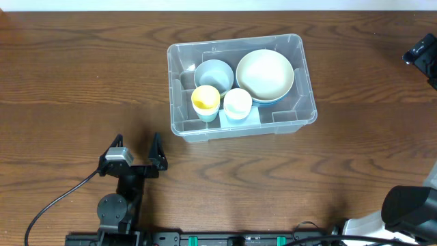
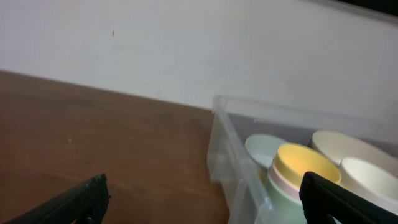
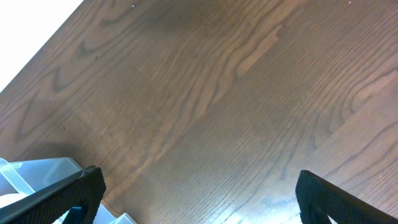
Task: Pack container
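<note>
The container (image 1: 308, 89), a large clear bin, stands at the table's middle back. It holds a grey-blue bowl (image 1: 213, 74), a large cream bowl (image 1: 265, 74), a yellow cup (image 1: 205, 100) and a white cup (image 1: 237, 102). My left gripper (image 1: 134, 154) is open and empty, in front of and left of the bin. The left wrist view shows its jaws (image 2: 205, 199) apart, with the bin's wall (image 2: 227, 155) and the yellow cup (image 2: 305, 165) ahead. My right gripper (image 3: 199, 193) is open and empty over bare wood, with a bin corner (image 3: 37, 171) at lower left.
The right arm (image 1: 421, 53) shows only at the overhead view's far right edge. A black cable (image 1: 54, 205) runs from the left gripper towards the front left. A pale wall (image 2: 186, 43) rises behind the table.
</note>
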{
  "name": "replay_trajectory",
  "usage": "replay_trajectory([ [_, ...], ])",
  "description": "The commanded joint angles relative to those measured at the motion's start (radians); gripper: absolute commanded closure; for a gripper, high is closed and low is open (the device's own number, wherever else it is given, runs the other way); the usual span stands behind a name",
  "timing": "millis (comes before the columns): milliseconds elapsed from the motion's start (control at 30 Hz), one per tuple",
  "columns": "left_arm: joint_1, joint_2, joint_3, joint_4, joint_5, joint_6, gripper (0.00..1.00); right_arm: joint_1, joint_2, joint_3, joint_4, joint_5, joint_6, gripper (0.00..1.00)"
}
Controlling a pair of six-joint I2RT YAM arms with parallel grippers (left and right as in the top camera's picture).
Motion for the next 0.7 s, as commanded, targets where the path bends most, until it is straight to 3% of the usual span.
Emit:
replay_trajectory([
  [0,0.006,-0.010,-0.008,-0.038,0.002,-0.001,0.02,0.000,0.005,-0.001,-0.001,0.000,0.014,0.01],
  [200,0.006,-0.010,-0.008,-0.159,-0.003,0.007,0.02,0.000,0.005,-0.001,-0.001,0.000,0.014,0.01],
  [667,0.006,-0.006,-0.008,-0.156,-0.008,0.026,0.02,-0.002,0.005,-0.001,-0.001,0.000,0.014,0.01],
])
